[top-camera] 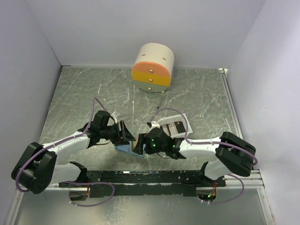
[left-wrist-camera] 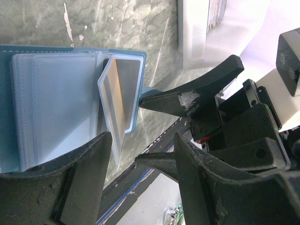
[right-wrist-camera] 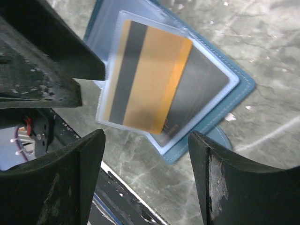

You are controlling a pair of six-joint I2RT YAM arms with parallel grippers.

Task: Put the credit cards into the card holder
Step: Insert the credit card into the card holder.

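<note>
The light-blue card holder (top-camera: 125,148) lies open on the table between my two grippers, and shows in the left wrist view (left-wrist-camera: 56,103) and the right wrist view (right-wrist-camera: 239,93). An orange-tan credit card (right-wrist-camera: 150,79) with a dark stripe sits inside a clear sleeve that stands lifted; its edge shows in the left wrist view (left-wrist-camera: 117,98). A dark card (right-wrist-camera: 201,93) sits in the sleeve beneath it. My left gripper (left-wrist-camera: 143,154) is open and empty beside the sleeves. My right gripper (right-wrist-camera: 147,150) is open and empty just above the holder's near edge. More cards (top-camera: 177,127) lie in the white tray.
A shallow white tray (top-camera: 165,114) lies right of the grippers. A round cream drawer box (top-camera: 152,68) with orange and yellow fronts stands at the back. The black mounting rail (top-camera: 140,177) runs along the near edge. White walls enclose the table.
</note>
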